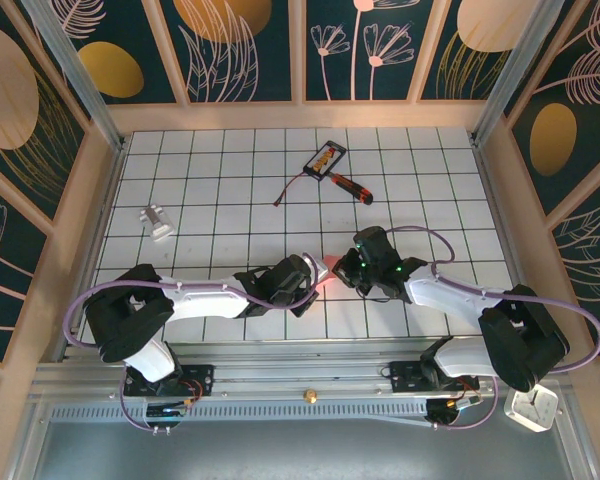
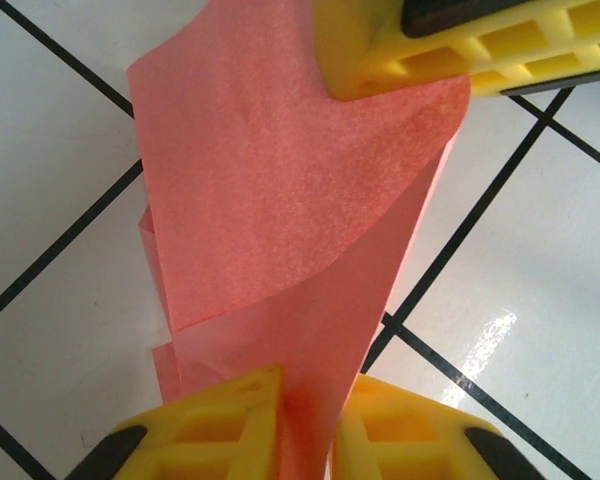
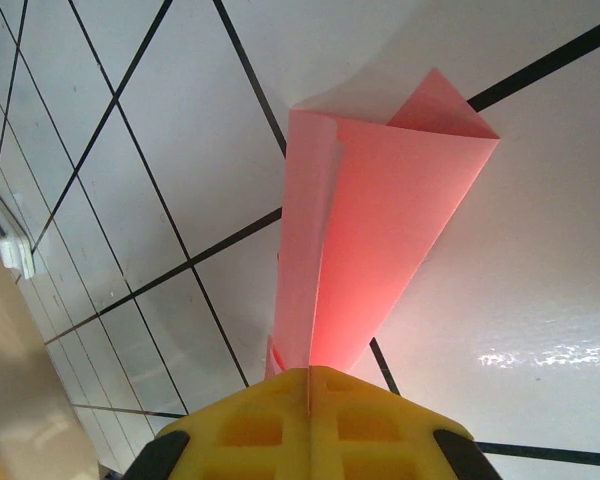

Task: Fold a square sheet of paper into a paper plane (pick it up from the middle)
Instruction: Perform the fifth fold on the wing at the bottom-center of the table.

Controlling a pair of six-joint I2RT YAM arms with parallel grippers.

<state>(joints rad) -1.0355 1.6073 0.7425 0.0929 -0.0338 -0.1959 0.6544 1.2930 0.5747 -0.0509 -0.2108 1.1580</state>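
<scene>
The thin folded paper sheet [image 2: 270, 200] is pink-red. Around it, the tabletop [image 1: 230, 170] is white with a black grid. Ribbed plastic fingers [image 3: 240, 430] on it are yellow, black-edged. Beyond it, wall panels [image 1: 250, 60] are dark teal with gold ovals.

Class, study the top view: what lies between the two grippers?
The folded pink paper, a small patch between the left gripper and right gripper in the top view. The right wrist view shows its gripper shut on it.

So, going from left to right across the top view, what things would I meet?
small white object → left gripper → paper → right gripper → white box
</scene>
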